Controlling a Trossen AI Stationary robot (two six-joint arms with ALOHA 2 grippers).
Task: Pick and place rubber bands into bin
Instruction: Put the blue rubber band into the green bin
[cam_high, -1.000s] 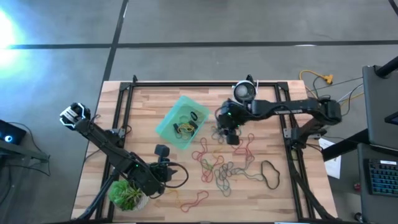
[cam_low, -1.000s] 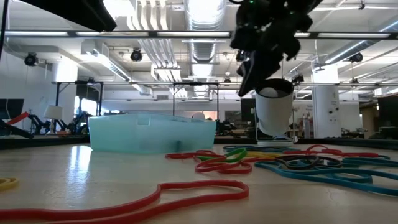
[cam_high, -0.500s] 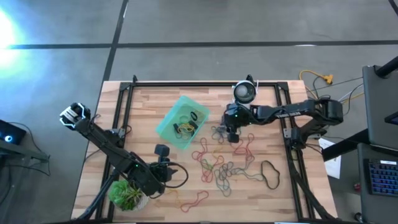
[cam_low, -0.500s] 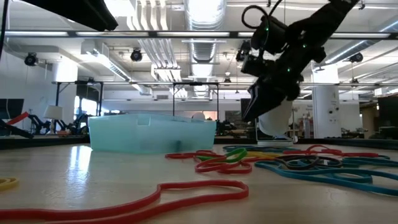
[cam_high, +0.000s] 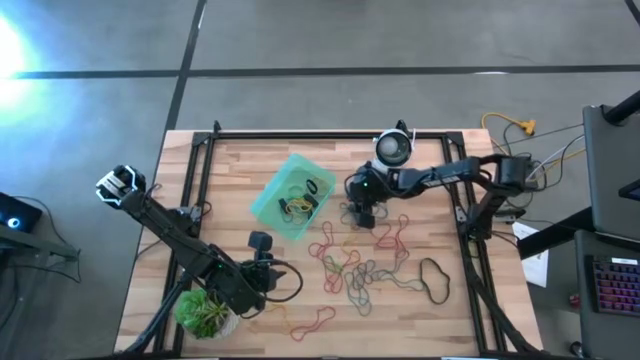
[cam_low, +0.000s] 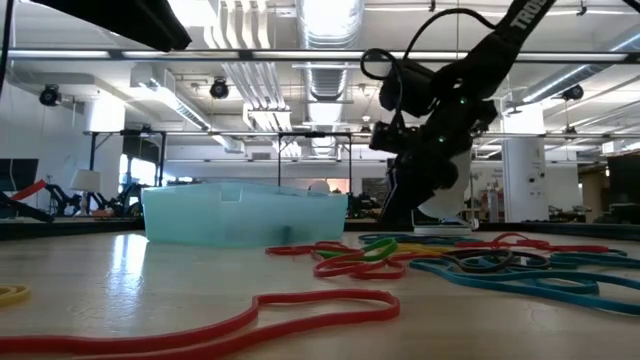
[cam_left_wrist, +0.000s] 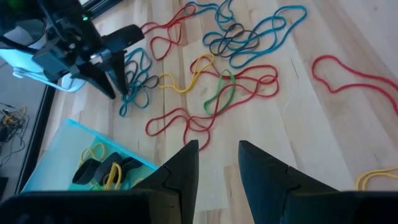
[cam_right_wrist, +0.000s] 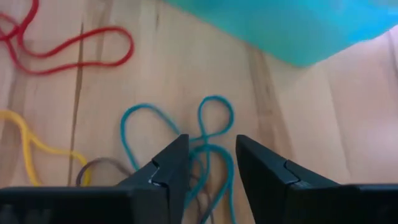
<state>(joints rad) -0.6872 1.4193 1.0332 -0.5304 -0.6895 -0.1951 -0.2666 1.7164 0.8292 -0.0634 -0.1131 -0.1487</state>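
Observation:
Many rubber bands (cam_high: 360, 262) in red, teal, yellow, green and black lie loose on the wooden table, right of the teal bin (cam_high: 291, 196). The bin holds several yellow and black bands (cam_left_wrist: 99, 163). My right gripper (cam_high: 358, 214) is down at the table near the bin's right corner. It is open, with a teal band (cam_right_wrist: 208, 118) between and just ahead of its fingers. My left gripper (cam_left_wrist: 217, 147) hovers open over bare wood near the table's front left, holding nothing. My right gripper slants down from the table's right, its open fingers (cam_right_wrist: 171, 155) standing on either side of a strand of the teal band (cam_right_wrist: 210, 152), which lies flat on the wood. I cannot tell whether the fingertips touch the band or the table.
A white-and-black round device (cam_high: 392, 148) stands at the far edge behind my right gripper. A potted plant (cam_high: 205, 315) sits at the front left corner. A large black band (cam_high: 432, 280) and a red band (cam_high: 315, 322) lie apart from the pile. Black rails (cam_high: 195, 190) frame the table.
My right gripper has come down from well above the bands to table height and shifted a little toward the bin. The bands and the bin lie as before.

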